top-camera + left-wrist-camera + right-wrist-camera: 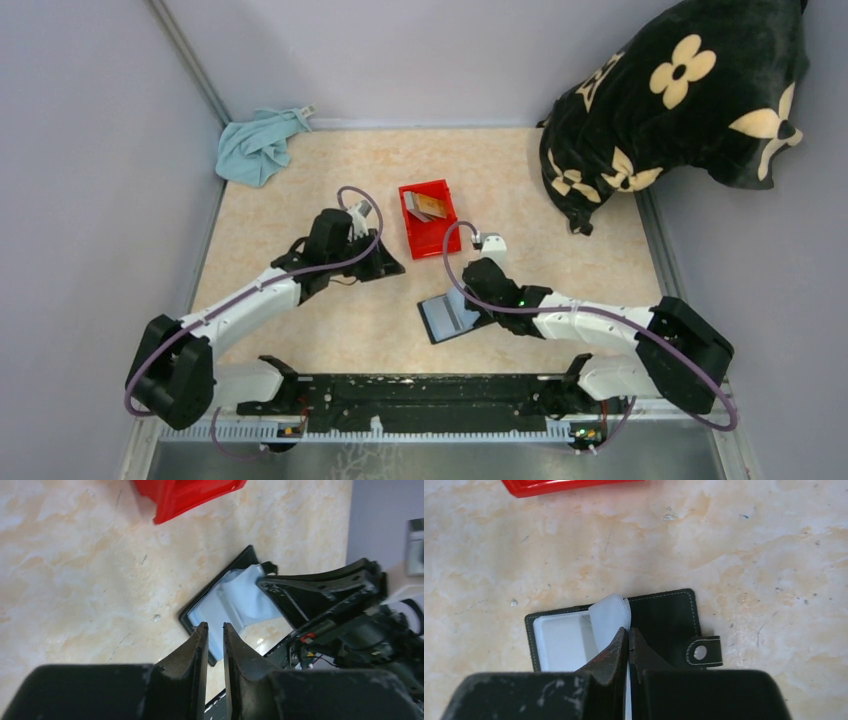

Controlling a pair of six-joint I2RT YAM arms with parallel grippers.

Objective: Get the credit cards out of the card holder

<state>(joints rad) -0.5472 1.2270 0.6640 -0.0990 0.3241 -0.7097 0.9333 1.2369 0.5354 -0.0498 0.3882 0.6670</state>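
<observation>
The card holder (pixel 447 318) lies open on the table, black outside and pale blue inside. It also shows in the left wrist view (pixel 220 610) and the right wrist view (pixel 664 615). My right gripper (pixel 468 300) (pixel 629 630) is shut on its pale inner flap, at the fold. No card shows in its slots. Tan and grey credit cards (pixel 425 205) lie in the red bin (pixel 440 240). My left gripper (pixel 388 266) (pixel 215 626) hovers left of the bin's near corner. Its jaws are nearly together and hold nothing.
The red bin's corner shows at the top of the left wrist view (pixel 185 495) and the right wrist view (pixel 554 485). A blue cloth (pixel 258 145) lies at the back left corner. A black flowered pillow (pixel 680 100) fills the back right. Grey walls close three sides.
</observation>
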